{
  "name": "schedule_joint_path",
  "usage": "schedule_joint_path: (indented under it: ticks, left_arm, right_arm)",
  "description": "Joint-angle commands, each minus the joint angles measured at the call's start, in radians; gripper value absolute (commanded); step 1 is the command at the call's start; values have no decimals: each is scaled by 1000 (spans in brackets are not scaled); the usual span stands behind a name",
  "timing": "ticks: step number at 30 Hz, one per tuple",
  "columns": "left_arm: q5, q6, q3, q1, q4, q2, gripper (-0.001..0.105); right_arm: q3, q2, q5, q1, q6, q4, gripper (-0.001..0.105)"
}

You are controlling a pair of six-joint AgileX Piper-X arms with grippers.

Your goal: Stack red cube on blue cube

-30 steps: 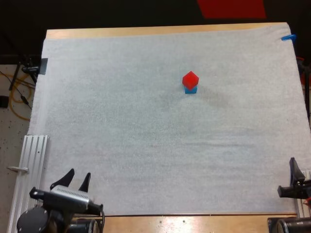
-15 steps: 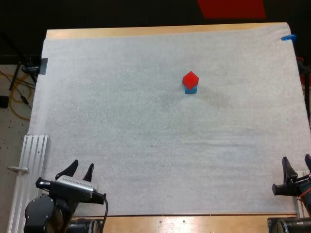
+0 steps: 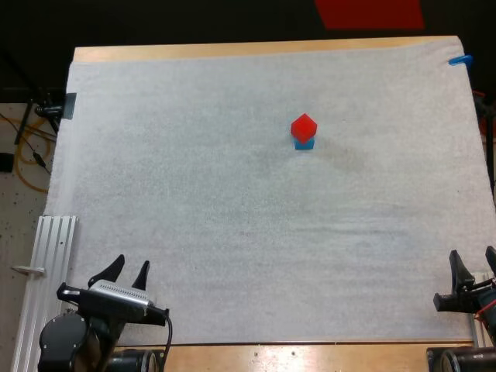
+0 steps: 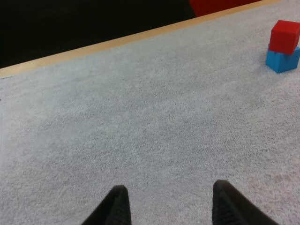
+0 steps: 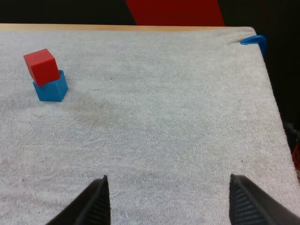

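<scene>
The red cube (image 3: 304, 125) rests on top of the blue cube (image 3: 304, 142) on the white mat, right of centre and toward the far side. Both wrist views show the same stack: red cube (image 4: 285, 35) on blue cube (image 4: 283, 59), and red cube (image 5: 41, 66) on blue cube (image 5: 51, 88), turned a little against each other. My left gripper (image 3: 129, 271) is open at the mat's near left corner, far from the cubes, with its fingers (image 4: 118, 206) apart over bare mat. At the near right edge my right gripper (image 3: 473, 269) is open too, nothing between its fingers (image 5: 96, 202).
A metal rail (image 3: 48, 263) lies along the mat's left side by my left arm. The mat's far edge meets a wooden table strip (image 3: 256, 49). Bare mat (image 3: 248, 232) stretches between both grippers and the stack.
Over the last second my left gripper moved forward slightly, away from the near edge, and my right gripper shifted a little and spread open. The stack has not moved. Nothing differs from half a second ago.
</scene>
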Motion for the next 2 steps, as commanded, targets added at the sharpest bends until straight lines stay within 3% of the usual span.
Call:
schedule_joint_path:
  ticks: [1,2]
  left_arm:
    - [1,-9,-4,-1,-9,-138,41]
    - [1,-9,-4,-1,-9,-138,41]
  right_arm:
    - [-2,-45,-10,-3,0,-14,54]
    - [-2,-45,-10,-3,0,-14,54]
